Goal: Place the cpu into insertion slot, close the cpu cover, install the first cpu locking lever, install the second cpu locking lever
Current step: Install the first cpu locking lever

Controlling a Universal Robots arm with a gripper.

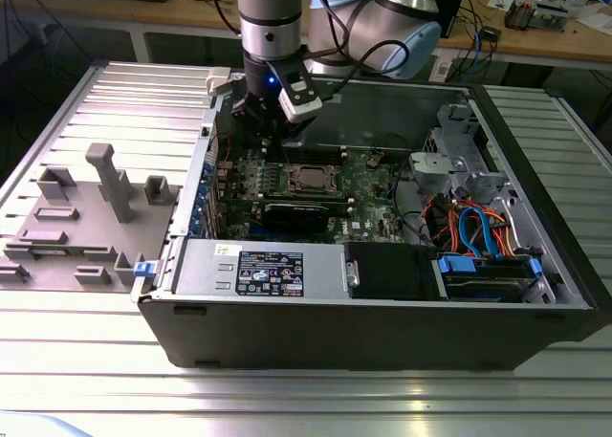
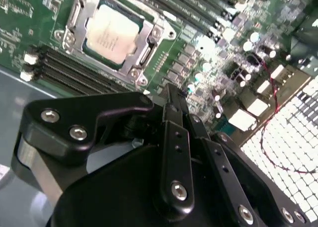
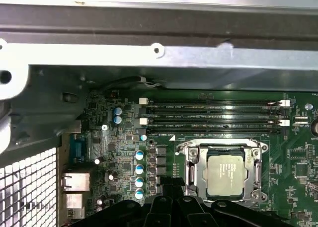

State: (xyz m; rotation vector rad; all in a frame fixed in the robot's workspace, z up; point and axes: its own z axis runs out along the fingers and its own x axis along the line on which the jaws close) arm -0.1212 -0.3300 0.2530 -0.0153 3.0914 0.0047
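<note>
Gripper (image 2: 171,92) pressed together, empty, cpu (image 2: 110,32) seated in insertion slot (image 3: 223,151) nearby, not touching

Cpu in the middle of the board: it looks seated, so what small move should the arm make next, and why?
Probably a short sideways shift to bring the gripper over the socket area. The cpu lies flat with the cover framing it, while the gripper, shut and empty, hangs off to one side above the board. I cannot tell whether the cover is locked down.

Memory slots (image 3: 213,115) near the gripper (image 1: 256,117); coloured cables (image 1: 473,229) and grey jig (image 1: 86,222) well apart from it, opposite sides.
</note>
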